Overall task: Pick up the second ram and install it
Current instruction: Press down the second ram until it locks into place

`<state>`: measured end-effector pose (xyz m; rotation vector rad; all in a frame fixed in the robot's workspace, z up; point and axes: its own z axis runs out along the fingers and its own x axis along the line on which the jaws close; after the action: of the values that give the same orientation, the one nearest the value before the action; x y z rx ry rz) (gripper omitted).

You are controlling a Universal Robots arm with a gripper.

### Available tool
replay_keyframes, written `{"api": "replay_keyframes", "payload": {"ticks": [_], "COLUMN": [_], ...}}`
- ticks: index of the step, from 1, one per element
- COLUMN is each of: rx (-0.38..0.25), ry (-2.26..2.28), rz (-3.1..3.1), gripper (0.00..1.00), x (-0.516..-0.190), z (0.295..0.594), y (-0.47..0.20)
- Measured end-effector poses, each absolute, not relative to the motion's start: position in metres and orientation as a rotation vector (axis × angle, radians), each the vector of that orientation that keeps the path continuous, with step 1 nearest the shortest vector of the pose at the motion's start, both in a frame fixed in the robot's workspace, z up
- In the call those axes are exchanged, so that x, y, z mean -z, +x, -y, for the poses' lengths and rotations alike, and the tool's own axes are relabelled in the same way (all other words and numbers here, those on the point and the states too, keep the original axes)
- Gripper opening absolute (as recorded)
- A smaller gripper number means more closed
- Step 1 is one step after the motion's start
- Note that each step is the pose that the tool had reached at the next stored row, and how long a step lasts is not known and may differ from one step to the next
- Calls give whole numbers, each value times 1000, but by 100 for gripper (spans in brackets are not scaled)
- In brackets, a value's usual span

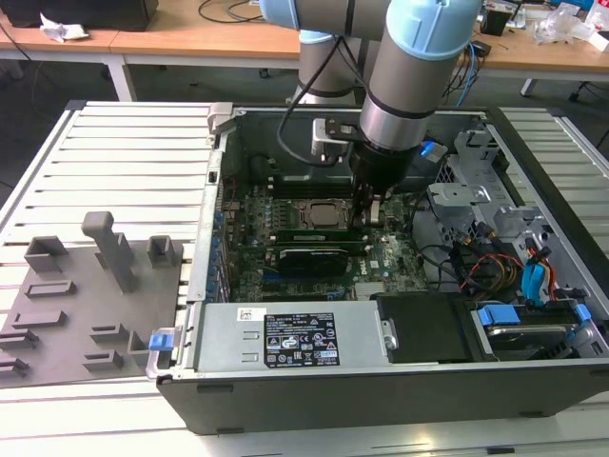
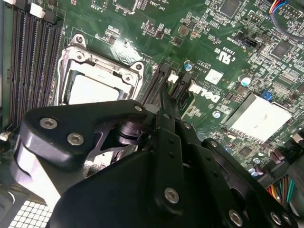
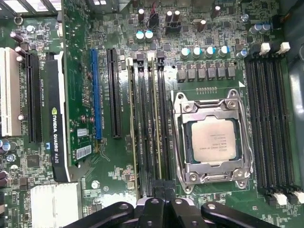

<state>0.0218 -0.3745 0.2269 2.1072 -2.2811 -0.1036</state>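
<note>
An open computer case (image 1: 381,381) lies on a white slatted surface (image 1: 124,152). Inside it, the green motherboard (image 1: 390,257) carries a CPU socket (image 1: 319,214) with a metal frame near its centre; in the first wrist view the same socket (image 3: 211,140) has 4 black memory slots (image 3: 268,123) at its 3 o'clock. A black graphics card (image 3: 57,128) stands at 9 o'clock of the socket in that view. At 9 o'clock of the case in the exterior view, a grey plastic tray (image 1: 86,305) with raised blocks rests on the surface. Wooden desks (image 1: 190,38) run across at 12 o'clock.
</note>
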Motion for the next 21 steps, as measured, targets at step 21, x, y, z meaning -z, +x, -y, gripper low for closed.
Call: {"api": "replay_keyframes", "payload": {"ticks": [21], "rx": [98], "ry": [2110], "rz": [2284], "gripper": [11], "x": [-237], "z": [374], "y": [-43]}}
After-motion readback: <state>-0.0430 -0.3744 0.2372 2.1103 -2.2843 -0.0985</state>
